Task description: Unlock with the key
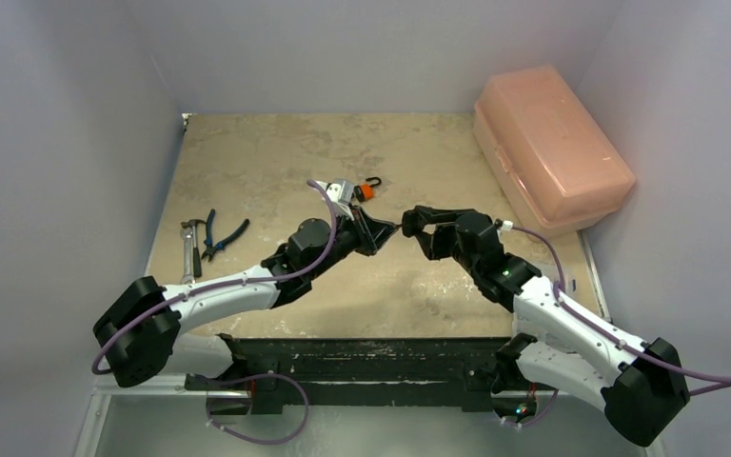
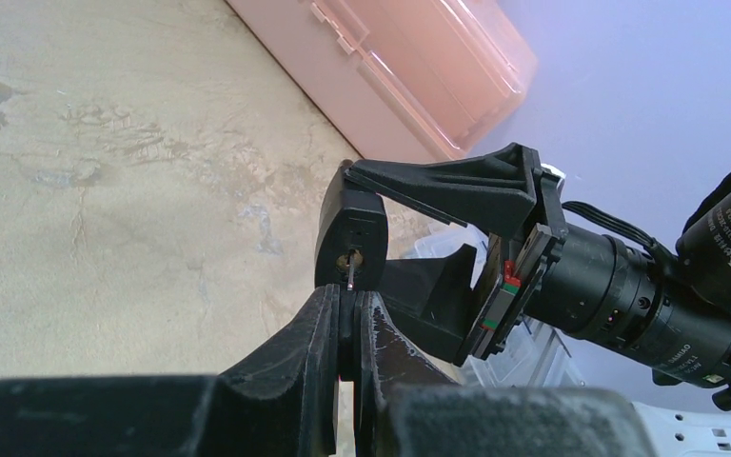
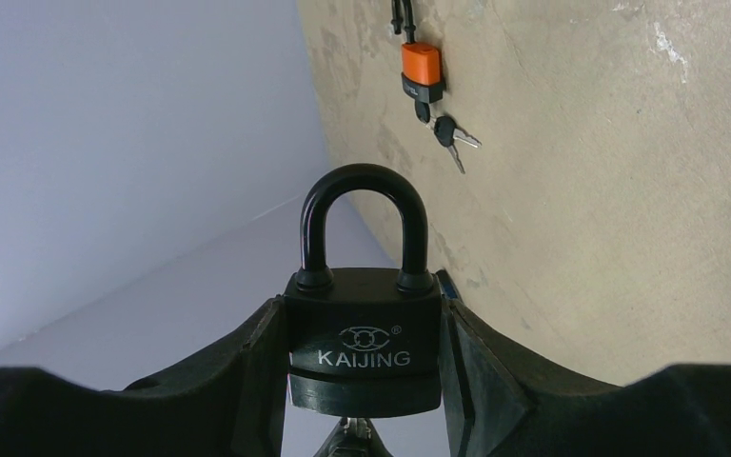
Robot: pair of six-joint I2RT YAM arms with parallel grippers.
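Held off the table [image 1: 276, 162] between the two arms, the black padlock [image 3: 364, 333] sits with its shackle [image 3: 362, 178] seated in the body on both legs, so we judge it not yet unlocked. The key [image 2: 350, 274] meets the keyway [image 2: 346, 257] on the lock's underside, though we cannot tell how deep the blade has gone

We read the step in hand as insertion, with the turn to follow. That next move calls for the blade to be pushed fully home along the keyway's line. The left wrist must then roll about that same line while the lock is kept from twisting with it

The left end effector [image 2: 347, 307] is closed almost completely, its fingers pinching the key's head with only a sliver between them. The right end effector [image 3: 364, 354] is open just to the width of the padlock body and clamps it by its two flanks, shackle pointing away from the wrist

Beyond the arms, a small orange padlock [image 3: 421, 71] with its own keys [image 3: 452, 138] lies on the table. A pink plastic case [image 1: 550, 143] leans at the far right edge, and pliers [image 1: 221, 234] lie well apart to the left
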